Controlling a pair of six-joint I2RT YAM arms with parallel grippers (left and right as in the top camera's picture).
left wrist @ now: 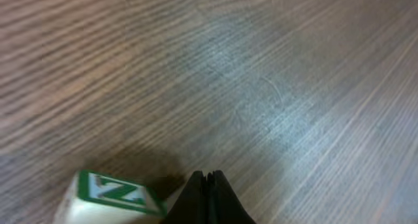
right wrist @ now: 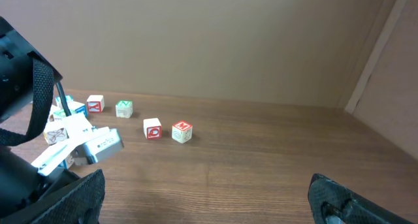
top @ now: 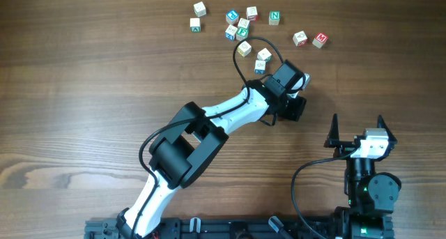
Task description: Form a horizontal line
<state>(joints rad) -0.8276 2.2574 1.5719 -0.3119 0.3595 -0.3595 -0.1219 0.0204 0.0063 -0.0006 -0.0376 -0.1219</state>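
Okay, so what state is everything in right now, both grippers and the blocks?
Left gripper: shut, holding nothing.
Right gripper: open, empty.
Green-letter cube: loose on the table, beside the left gripper.
Other letter cubes: scattered, not lined up.
Two red-letter cubes: side by side, not touching.

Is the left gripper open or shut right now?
Shut. The left gripper shows its black fingers pressed together, only a seam between; the green-lettered cube lies beside them, ungripped.
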